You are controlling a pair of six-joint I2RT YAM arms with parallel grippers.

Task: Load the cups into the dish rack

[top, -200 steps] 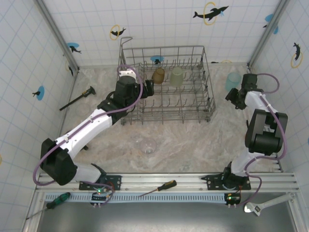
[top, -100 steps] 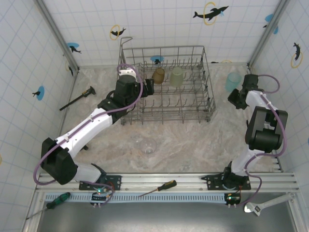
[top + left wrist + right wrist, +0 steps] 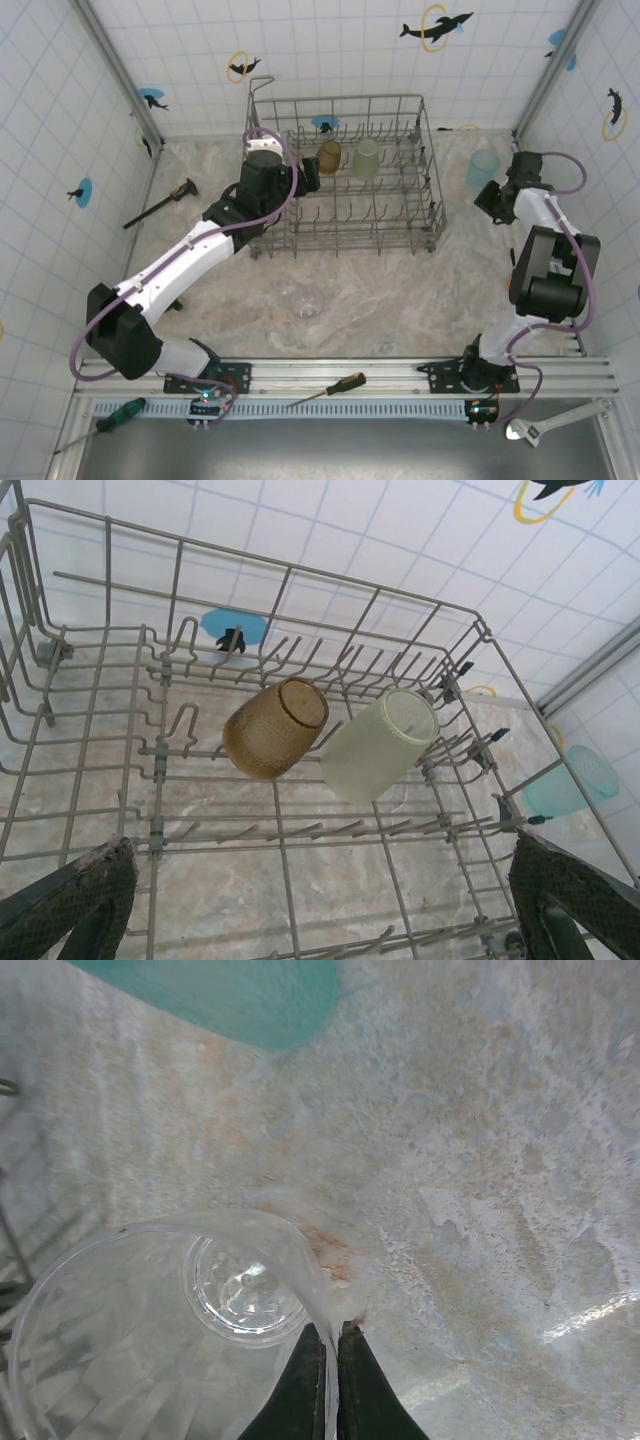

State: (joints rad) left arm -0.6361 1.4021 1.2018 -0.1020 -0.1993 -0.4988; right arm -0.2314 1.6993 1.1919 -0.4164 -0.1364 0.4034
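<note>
The grey wire dish rack [image 3: 425, 215] stands at the back middle of the table. An amber cup [image 3: 328, 156] and a pale green cup [image 3: 366, 158] lie tilted on its tines; both show in the left wrist view as amber cup [image 3: 272, 730] and green cup [image 3: 375, 745]. My left gripper [image 3: 306, 180] hovers open over the rack's left part, fingers [image 3: 80, 900] spread wide with nothing between them. A light blue cup [image 3: 483, 168] stands right of the rack. My right gripper [image 3: 330, 1345] is shut on the rim of a clear cup [image 3: 150, 1330] just below it.
Another clear cup [image 3: 308, 303] sits on the table in front of the rack. A black tool [image 3: 160, 203] lies at the left. On the near rail lie a screwdriver [image 3: 328, 388], a green-handled one [image 3: 110, 415] and a wrench [image 3: 545, 425].
My right gripper has closed onto the clear cup's rim and shifted slightly right. The left arm has edged a little; its jaws stay open.
</note>
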